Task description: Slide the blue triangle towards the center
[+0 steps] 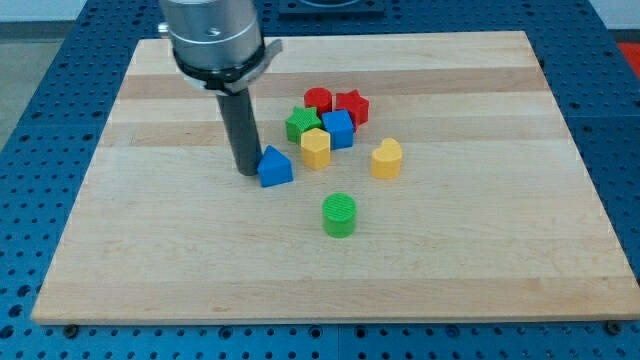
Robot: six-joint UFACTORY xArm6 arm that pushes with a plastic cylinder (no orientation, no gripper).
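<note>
The pale wooden worktop [480, 260] is filling most of the view, lying on a blue perforated base [40, 120]. The arm's grey cylindrical housing [212, 35] is hanging in from the view's top, left of the middle, and the dark rod [240, 125] is running straight down from it. This tool is having no jaws to open or close and is holding nothing; my tip [247, 172] is resting on the worktop just beside the blue triangle [275, 167], at its left side in the view, touching it or very nearly so.

The blue triangle is sitting a little left of the board's middle, its peak pointing toward the view's top; its long axis cannot be made out from this angle.

To its upper right a tight cluster is sitting: a red cylinder [317, 99] and a red star [351, 106] at the back, a green block [301, 124] and a blue cube [338, 129] in front of them, and a yellow block [316, 148] nearest the triangle, apart from it. A second yellow block [387, 158] is standing alone to the view's right of the cluster. A green cylinder [339, 214] is standing by itself below, toward the view's bottom.
</note>
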